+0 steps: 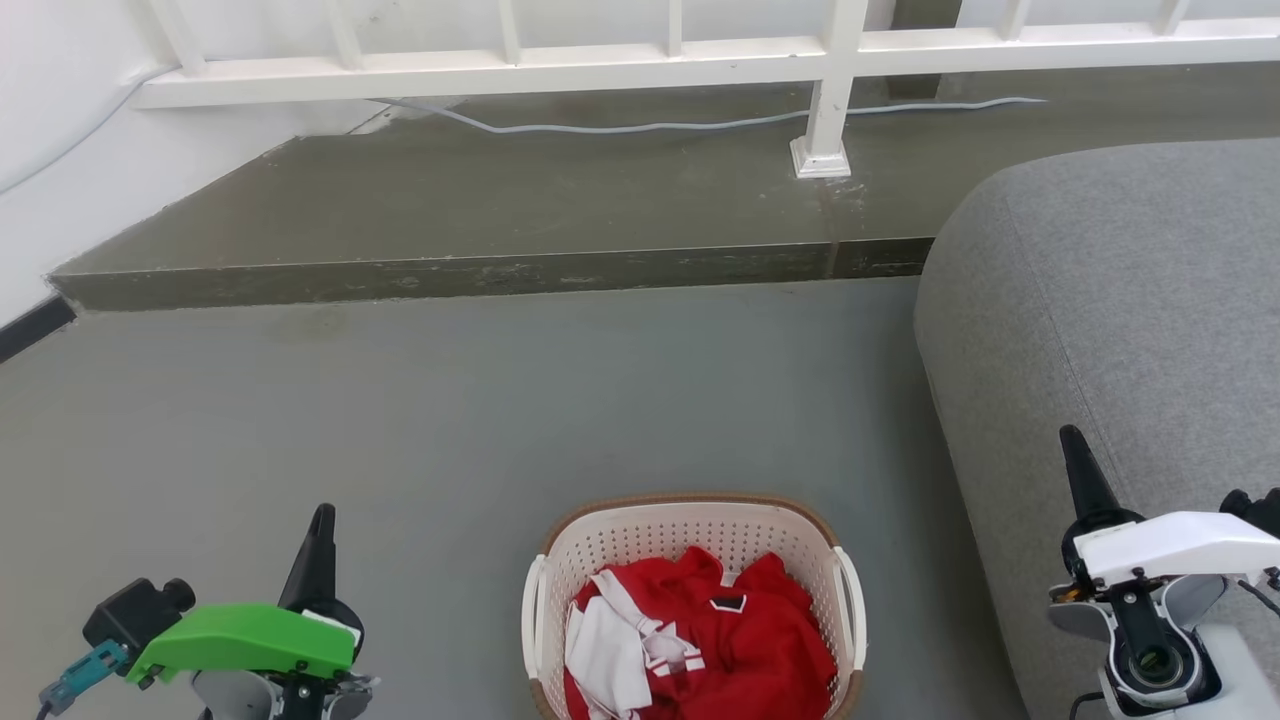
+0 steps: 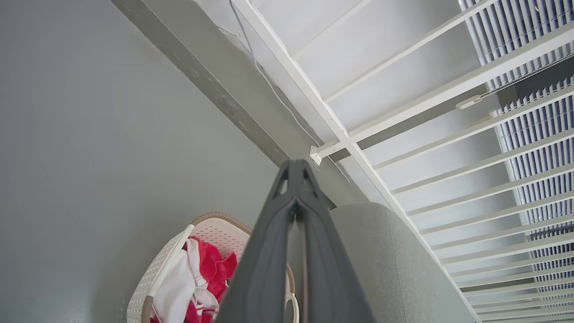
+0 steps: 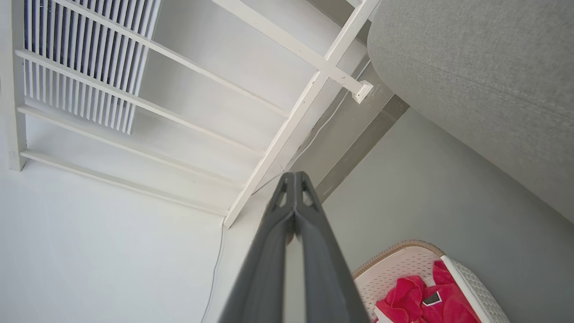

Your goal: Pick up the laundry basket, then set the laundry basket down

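On smooth floor, perforated laundry basket

Around the laundry basket you have bare floor from 9 to 12 o'clock, open to your left gripper. At 3 o'clock the grey sofa stands near, leaving a narrow strip of floor on your right gripper's side. Farther off at 12, a raised step and white railing bar the way.
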Available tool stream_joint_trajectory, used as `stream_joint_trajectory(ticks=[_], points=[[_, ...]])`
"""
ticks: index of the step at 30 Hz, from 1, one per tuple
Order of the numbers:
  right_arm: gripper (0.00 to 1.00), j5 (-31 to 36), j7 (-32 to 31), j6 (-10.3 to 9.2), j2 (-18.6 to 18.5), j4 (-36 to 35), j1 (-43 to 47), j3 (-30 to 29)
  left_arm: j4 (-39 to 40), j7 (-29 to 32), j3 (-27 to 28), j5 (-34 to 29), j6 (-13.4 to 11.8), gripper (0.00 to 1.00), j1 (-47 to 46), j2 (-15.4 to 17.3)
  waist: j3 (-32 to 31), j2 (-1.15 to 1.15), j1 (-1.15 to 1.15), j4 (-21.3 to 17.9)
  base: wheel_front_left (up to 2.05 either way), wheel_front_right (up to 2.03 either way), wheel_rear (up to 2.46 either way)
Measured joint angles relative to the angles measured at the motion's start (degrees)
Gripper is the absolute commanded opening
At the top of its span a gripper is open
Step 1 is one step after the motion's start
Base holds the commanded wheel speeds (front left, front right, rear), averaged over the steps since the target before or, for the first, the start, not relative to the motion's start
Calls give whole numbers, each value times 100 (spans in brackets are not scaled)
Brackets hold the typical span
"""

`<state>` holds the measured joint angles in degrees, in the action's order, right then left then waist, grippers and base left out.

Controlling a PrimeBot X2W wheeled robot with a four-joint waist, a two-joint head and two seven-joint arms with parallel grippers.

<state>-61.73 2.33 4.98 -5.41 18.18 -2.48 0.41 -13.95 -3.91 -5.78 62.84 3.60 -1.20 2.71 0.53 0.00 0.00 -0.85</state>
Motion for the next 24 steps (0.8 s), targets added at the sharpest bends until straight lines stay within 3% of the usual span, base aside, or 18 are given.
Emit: stream_joint_trajectory(ticks=[24], points=[[0, -1526, -460, 101, 163, -87, -58, -426, -82, 422, 394, 1536, 152, 0, -62, 18, -20, 0, 0, 44, 0, 0, 0]])
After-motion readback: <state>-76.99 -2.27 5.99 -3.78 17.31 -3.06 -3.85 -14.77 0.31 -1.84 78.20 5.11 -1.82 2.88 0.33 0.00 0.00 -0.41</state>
